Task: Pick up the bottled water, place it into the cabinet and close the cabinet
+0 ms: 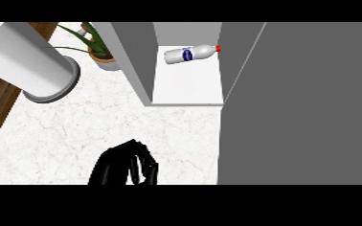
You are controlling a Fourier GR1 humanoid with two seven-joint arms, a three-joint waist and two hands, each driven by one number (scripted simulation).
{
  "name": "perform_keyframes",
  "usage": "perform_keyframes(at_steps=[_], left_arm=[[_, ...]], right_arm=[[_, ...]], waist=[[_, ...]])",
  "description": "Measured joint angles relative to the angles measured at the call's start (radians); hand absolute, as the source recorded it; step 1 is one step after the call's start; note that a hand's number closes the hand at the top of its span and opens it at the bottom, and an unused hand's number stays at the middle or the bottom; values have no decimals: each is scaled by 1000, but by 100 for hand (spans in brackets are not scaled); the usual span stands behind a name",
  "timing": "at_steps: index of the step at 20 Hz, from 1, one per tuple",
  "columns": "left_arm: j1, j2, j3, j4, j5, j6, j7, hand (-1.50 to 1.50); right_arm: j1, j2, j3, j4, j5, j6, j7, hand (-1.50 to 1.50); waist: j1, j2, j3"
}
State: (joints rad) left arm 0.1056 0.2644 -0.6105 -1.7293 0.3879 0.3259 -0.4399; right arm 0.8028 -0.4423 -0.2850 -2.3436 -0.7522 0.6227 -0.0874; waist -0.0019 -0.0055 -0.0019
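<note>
Already the bottled water lies on its side on the white shelf of the cabinet, red cap pointing toward the cabinet door; it sits far ahead of the left hand and a little to that hand's right, well apart from it, with nothing holding it. By these signs the picking and placing look finished; what appears to remain is the closing, for the grey door stands swung out, reaching from beside the shelf down to the near edge, just to the right of the hand.

That hand rests low on the marble counter, fingers curled inward and holding nothing that I can see; it touches neither bottle nor door. The right hand shows nowhere, possibly hidden behind the door, though that is only a guess; so its state cannot be told.

Ahead and to the hand's left stand a white cylinder and a potted plant, both clear of the cabinet opening.
</note>
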Motion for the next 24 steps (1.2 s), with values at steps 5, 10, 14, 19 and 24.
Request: perform_keyframes(at_steps=[5,10,14,19,24], left_arm=[[56,103,79,-57,48,-62,-8,150],[116,191,172,-109,119,-133,-28,-150],[166,252,245,-166,190,-188,-29,-150],[226,315,340,-208,251,-226,-34,-150],[273,372,422,-227,308,-276,-36,-150]], right_arm=[[27,-27,57,-8,5,87,1,150],[26,-14,109,-18,13,114,-18,150],[4,-17,147,-21,22,130,-20,150],[-16,-32,219,-25,35,144,1,150],[-83,-53,290,-26,50,139,31,150]], waist=[[-9,-3,-1],[-10,-7,-4],[-4,-10,-5],[3,-14,-7],[16,-15,-10]])
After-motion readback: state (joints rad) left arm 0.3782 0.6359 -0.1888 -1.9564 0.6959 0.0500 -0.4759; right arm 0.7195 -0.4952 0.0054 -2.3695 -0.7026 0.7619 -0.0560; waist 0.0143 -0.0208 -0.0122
